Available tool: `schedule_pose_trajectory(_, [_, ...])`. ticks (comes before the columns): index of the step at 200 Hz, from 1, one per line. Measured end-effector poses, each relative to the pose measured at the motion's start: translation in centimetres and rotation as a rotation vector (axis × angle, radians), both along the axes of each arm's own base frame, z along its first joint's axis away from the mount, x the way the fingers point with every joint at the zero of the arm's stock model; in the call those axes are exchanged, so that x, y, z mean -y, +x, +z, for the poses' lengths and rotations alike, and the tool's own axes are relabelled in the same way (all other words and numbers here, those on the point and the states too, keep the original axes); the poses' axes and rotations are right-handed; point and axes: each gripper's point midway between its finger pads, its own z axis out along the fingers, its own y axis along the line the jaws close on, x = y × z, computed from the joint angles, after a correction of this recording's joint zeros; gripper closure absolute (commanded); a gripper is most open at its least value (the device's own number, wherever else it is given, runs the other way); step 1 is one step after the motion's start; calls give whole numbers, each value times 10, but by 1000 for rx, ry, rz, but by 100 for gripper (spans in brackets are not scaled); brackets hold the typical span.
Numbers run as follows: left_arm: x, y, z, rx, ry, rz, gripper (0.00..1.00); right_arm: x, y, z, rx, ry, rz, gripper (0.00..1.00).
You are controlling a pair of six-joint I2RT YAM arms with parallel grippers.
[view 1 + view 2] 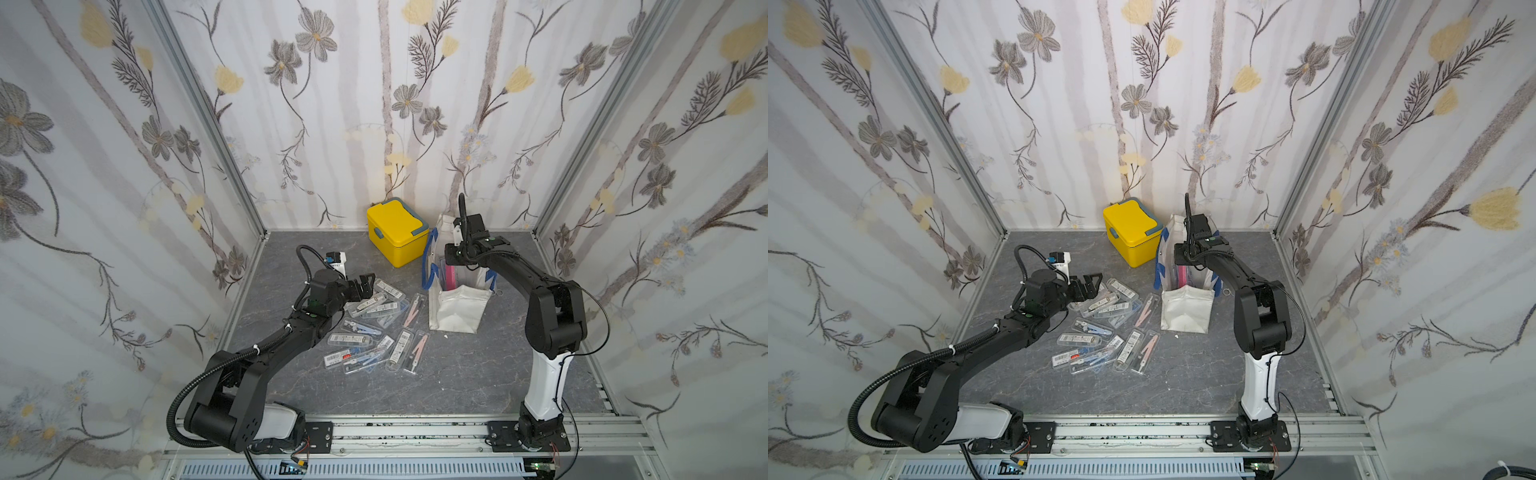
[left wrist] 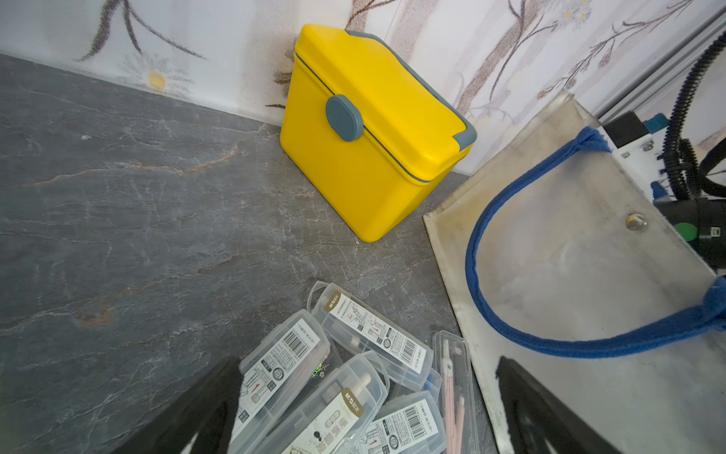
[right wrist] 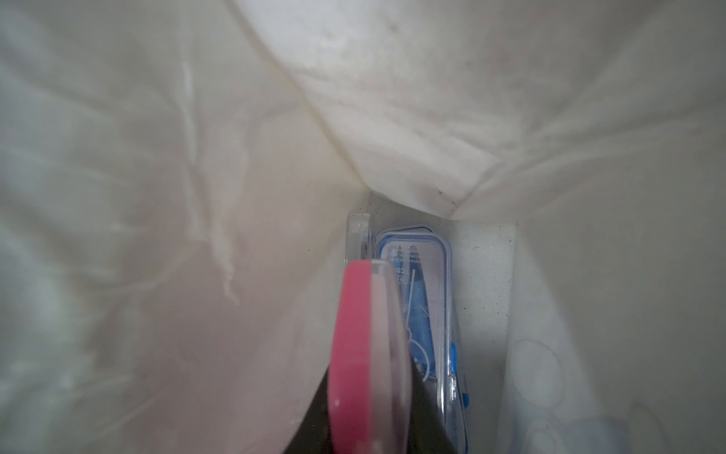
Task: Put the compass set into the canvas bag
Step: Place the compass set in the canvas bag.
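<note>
The canvas bag (image 1: 457, 307) stands upright near the back of the bench (image 1: 478, 374), mouth open, the yellow box (image 1: 397, 235) just beside it by the wall. The right arm (image 1: 552, 316) arches over and reaches down into the bag. The left arm (image 1: 282, 340) stretches low over scattered clear cases (image 1: 374, 336) mid-bench. Open bench lies in front. The left fingers (image 2: 204, 412) gape wide, holding nothing. The right fingers (image 3: 424, 424) are clamped on the pink compass set (image 3: 353, 353) inside the bag, beside a blue-trimmed case (image 3: 428, 275).
</note>
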Motion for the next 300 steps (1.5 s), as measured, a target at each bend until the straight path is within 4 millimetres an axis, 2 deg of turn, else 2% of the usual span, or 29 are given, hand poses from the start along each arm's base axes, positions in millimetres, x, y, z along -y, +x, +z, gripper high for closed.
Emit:
schedule_pose_trajectory(51, [1,3,-24,-93,36,2,0,9,0,-16,-43,-54,-17,73])
schedule_pose_trajectory(92, [-9,5,-29,-113,73,59,0,9,0,-8,-24,-61,-9,52])
schedule_pose_trajectory(161, [-36,6,-26,-93,176,177,0,4,-3,57,115,7,30,26])
schedule_pose_trajectory(225, [-43,2,-23,-58,271,167,0,6,-19,102,231,87,61,15])
schedule_pose_trajectory(245, [-45,-3,-24,-34,308,151,0,6,-27,120,276,114,75,12])
schedule_pose_trajectory(254, [-45,-4,-24,-19,325,139,0,6,-32,127,295,124,83,8])
schedule_pose_trajectory(260, [-45,-5,-23,-8,339,130,0,6,-36,133,311,131,88,0])
schedule_pose_trajectory(300, [-37,-4,-17,52,436,43,0,16,-63,163,426,151,95,0])
